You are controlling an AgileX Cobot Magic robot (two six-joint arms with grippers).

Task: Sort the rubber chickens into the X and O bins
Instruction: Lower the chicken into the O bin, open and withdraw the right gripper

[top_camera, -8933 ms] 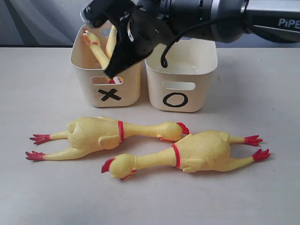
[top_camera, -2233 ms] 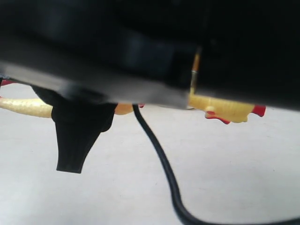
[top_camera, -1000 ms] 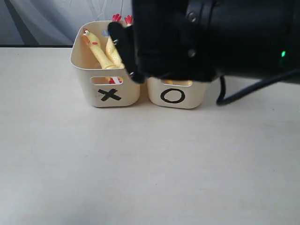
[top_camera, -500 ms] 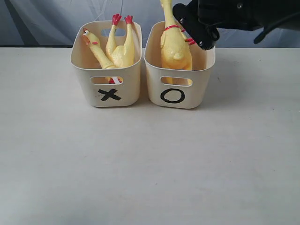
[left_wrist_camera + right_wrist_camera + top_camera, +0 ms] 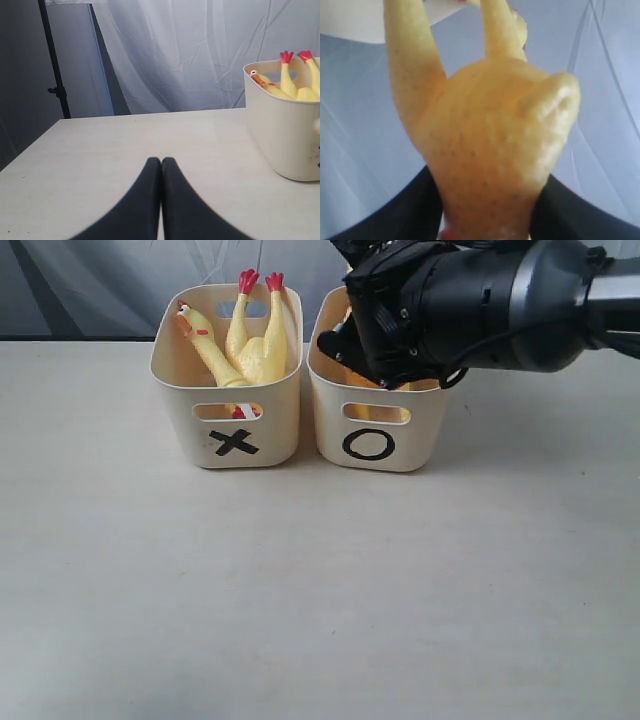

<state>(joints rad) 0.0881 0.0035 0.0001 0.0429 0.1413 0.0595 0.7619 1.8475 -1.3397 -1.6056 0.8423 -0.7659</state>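
Outwardly, in the exterior view, my right arm hung over the O bin, and its black bulk hid my right jaws and most of the tub's inside. Only slivers of the yellow rubber chicken showed through the slot handle and at the rim. A black O was plain on that tub. A black X marked the X bin, just beside it. The X bin held a whole chicken, folded in a V, with its head and red feet up.

From the left wrist, my left gripper rested with its fingers pressed together on nothing, low over the table. The X bin stood ahead and to one side of them, cut off by the frame, its mark unseen.

From the right wrist, the rubber chicken filled the blurred view. My right gripper clasped its body between black fingers, the legs pointing away from the jaws. Its head was out of sight.
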